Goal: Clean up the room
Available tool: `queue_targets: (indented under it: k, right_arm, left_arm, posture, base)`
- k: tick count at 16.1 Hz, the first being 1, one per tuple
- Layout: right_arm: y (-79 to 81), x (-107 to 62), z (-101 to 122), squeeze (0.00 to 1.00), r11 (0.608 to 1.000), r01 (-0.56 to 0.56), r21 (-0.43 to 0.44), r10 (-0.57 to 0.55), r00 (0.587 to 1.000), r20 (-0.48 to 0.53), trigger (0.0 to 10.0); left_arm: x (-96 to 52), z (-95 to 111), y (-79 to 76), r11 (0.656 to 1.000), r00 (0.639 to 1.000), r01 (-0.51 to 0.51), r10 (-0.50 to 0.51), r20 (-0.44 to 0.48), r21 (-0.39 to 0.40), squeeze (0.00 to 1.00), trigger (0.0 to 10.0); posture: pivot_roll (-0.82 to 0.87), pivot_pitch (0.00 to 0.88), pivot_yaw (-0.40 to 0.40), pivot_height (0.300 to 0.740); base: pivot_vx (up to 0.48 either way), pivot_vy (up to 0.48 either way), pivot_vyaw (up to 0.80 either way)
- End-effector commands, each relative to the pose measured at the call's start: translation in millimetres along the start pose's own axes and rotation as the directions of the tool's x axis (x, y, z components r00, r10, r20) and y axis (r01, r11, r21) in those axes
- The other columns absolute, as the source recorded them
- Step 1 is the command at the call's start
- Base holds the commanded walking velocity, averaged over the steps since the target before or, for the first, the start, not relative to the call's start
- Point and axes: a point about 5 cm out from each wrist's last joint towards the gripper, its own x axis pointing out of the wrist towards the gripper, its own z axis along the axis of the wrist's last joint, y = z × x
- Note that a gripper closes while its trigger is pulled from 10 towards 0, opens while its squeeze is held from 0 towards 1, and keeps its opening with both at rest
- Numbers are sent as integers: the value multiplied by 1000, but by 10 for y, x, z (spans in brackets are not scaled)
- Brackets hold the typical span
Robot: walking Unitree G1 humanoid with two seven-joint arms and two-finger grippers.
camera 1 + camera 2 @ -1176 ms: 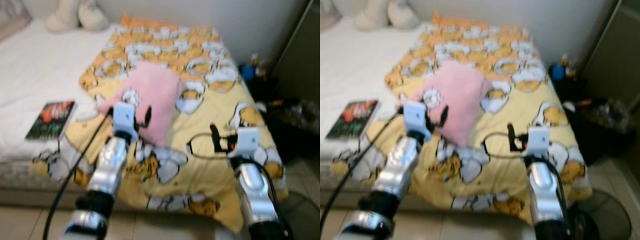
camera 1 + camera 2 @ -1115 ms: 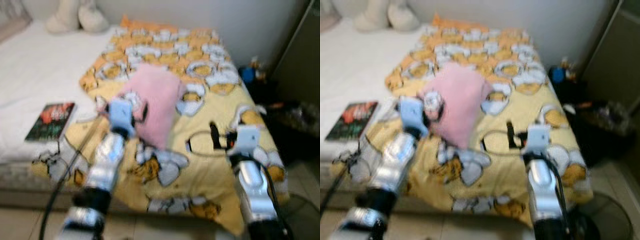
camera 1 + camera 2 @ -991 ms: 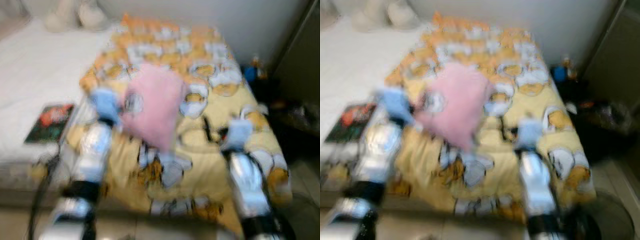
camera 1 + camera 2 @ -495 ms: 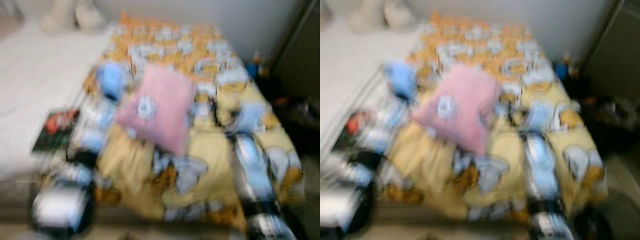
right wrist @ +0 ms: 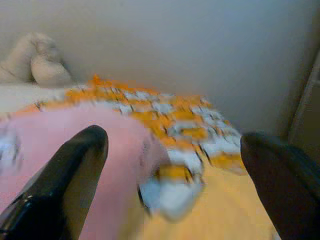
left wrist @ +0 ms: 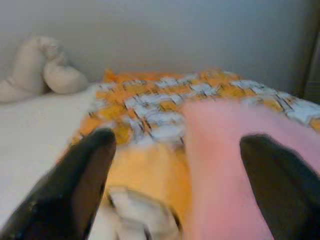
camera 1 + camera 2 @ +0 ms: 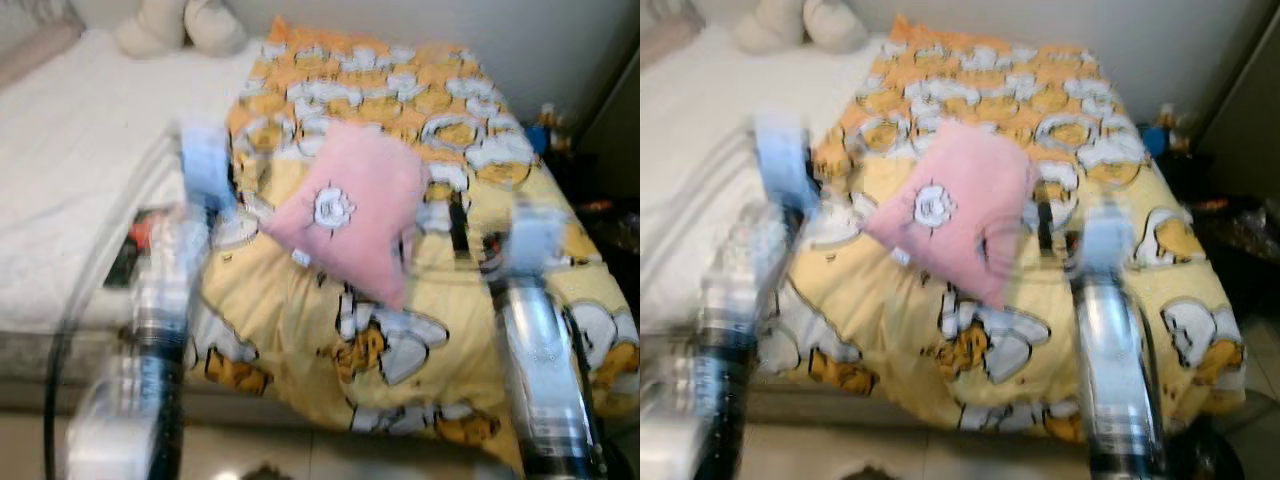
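A pink pillow (image 7: 355, 210) with a small white patch lies tilted on a yellow and orange cartoon-cat blanket (image 7: 300, 310) on the bed. My left gripper (image 7: 228, 178) is raised at the pillow's left side, blurred. At the pillow's right edge is my right gripper (image 7: 462, 228). In the left wrist view both black fingers (image 6: 75, 185) stand wide apart, open, with the pillow (image 6: 225, 150) ahead of them. The right wrist view shows its fingers (image 5: 65, 180) also wide apart, open, and the pillow (image 5: 45, 130) ahead. Neither gripper holds anything.
A dark book (image 7: 133, 245) lies on the white sheet (image 7: 70, 150), partly behind my left arm. A cream stuffed toy (image 7: 180, 25) rests at the bed's head by the wall. Dark clutter (image 7: 600, 200) stands right of the bed. Tiled floor lies at the near edge.
The camera has shifted, so the bed sits more to the right. Both arms have reached further over the bed, and the left gripper went from in front of the pillow to its left side.
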Motion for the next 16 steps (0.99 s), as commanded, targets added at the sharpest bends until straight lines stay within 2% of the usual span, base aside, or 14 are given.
queue_targets:
  k: [1, 2, 3, 5, 6, 7, 9, 11, 13, 14, 16]
  right_arm:
    - [12, -95, 33, 0, 1000, 13, -25, -12, 1000, 13, 10000]
    - [-4, -306, -77, 0, 998, 37, -50, -39, 999, -24, 10000]
    - [-21, -395, -128, 0, 996, 45, -76, -48, 998, -31, 10000]
    - [-29, -416, -177, 0, 996, 41, -75, -46, 997, -59, 10000]
    - [-33, -382, -205, 0, 998, 49, -47, -53, 995, -87, 10000]
    - [-33, -320, -217, 0, 998, 65, -8, -65, 993, -98, 10000]
    - [-41, -204, -181, 0, 996, 84, -7, -84, 994, -66, 10000]
    - [-24, -128, -181, 0, 994, 99, 36, -96, 993, -75, 10000]
    - [20, -136, -210, 0, 997, 70, 38, -66, 994, -88, 10000]
    - [37, -128, -211, 0, 997, 61, 42, -57, 994, -91, 10000]
    - [0, -102, -182, 0, 995, 87, 45, -83, 993, -79, 10000]
  left_arm:
    - [-21, 197, -69, 1000, 996, 10, -12, 87, 24, 0, 10000]
    - [-189, 36, -187, 1000, 997, 12, -12, 70, 10, 0, 10000]
    - [-286, -39, -316, 999, 997, 41, -41, 67, -7, 0, 10000]
    - [-348, -70, -423, 995, 996, 69, -65, 55, -70, 0, 10000]
    - [-318, -67, -385, 995, 999, 5, -1, 41, -104, 0, 10000]
    - [-263, -21, -367, 995, 998, -32, 37, 51, -93, 0, 10000]
    - [-183, 53, -371, 994, 995, -65, 72, 70, -90, 0, 10000]
    - [-150, 129, -354, 995, 990, -92, 96, 99, -47, 0, 10000]
    - [-125, 133, -361, 995, 992, -80, 85, 93, -55, 0, 10000]
    - [-80, 190, -388, 999, 992, -46, 48, 119, -18, 0, 10000]
    - [-2, 285, -425, 1000, 989, -3, 2, 151, 4, 0, 10000]
  posture:
    - [18, 0, 2, 740]
    - [30, 0, -17, 740]
    - [33, 0, -27, 740]
    - [36, 0, -31, 740]
    - [34, 0, -27, 740]
    - [32, 0, -27, 740]
    - [31, 0, -33, 740]
    - [26, 0, -24, 740]
    - [29, 0, -22, 740]
    - [24, 0, -21, 740]
    - [23, 0, -20, 740]
  base:
    - [0, 0, 0]
    - [0, 0, 0]
    - [0, 0, 0]
    - [240, 0, 0]
    - [480, 0, 0]
    - [480, 0, 0]
    - [480, 0, 0]
    - [480, 0, 0]
    - [480, 0, 0]
    - [480, 0, 0]
    - [480, 0, 0]
